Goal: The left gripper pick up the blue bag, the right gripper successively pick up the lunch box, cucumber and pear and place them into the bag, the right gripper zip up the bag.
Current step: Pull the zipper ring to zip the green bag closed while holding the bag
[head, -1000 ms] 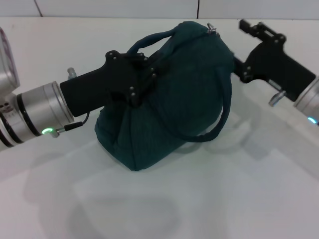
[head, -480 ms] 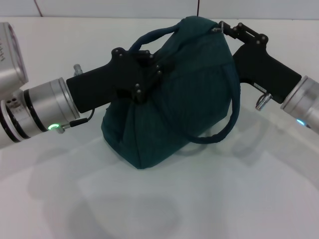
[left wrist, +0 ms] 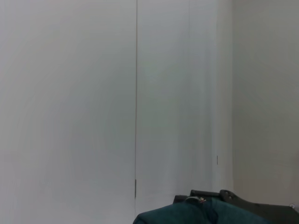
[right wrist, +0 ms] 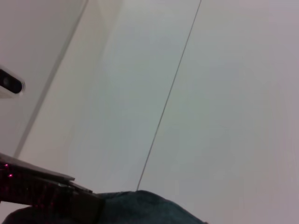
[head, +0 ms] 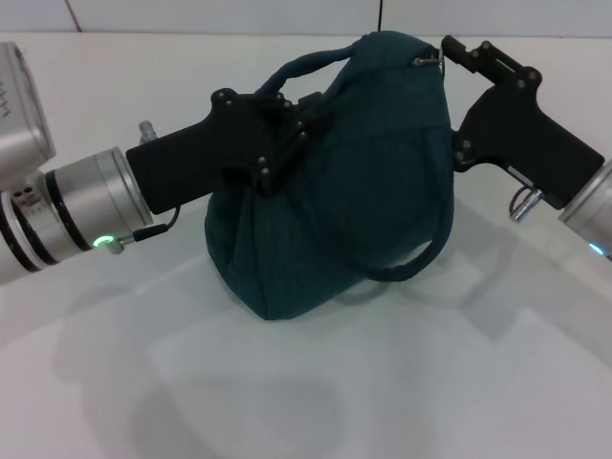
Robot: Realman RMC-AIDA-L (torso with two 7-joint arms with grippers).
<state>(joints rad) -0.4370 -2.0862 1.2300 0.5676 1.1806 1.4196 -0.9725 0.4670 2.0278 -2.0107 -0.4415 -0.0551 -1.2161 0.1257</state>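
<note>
The blue bag (head: 354,182) stands closed on the white table, its near handle (head: 435,239) hanging down its front. My left gripper (head: 292,120) comes in from the left and is shut on the bag's upper left side beside the far handle (head: 301,67). At the bag's top right end, my right gripper (head: 448,55) is part open at the metal zip pull (head: 427,60). The bag top (left wrist: 187,215), the zip pull (left wrist: 195,199) and the right gripper (left wrist: 233,198) also show in the left wrist view. The lunch box, cucumber and pear are hidden.
The white table (head: 316,382) spreads out in front of the bag. A pale wall with a dark seam (head: 381,14) runs behind it. The right wrist view shows bag fabric (right wrist: 140,207) and the left arm's black body (right wrist: 42,193).
My right gripper came in from the right to the zip pull, then drew back rightward. The bag's top and body shifted a little to the right.
</note>
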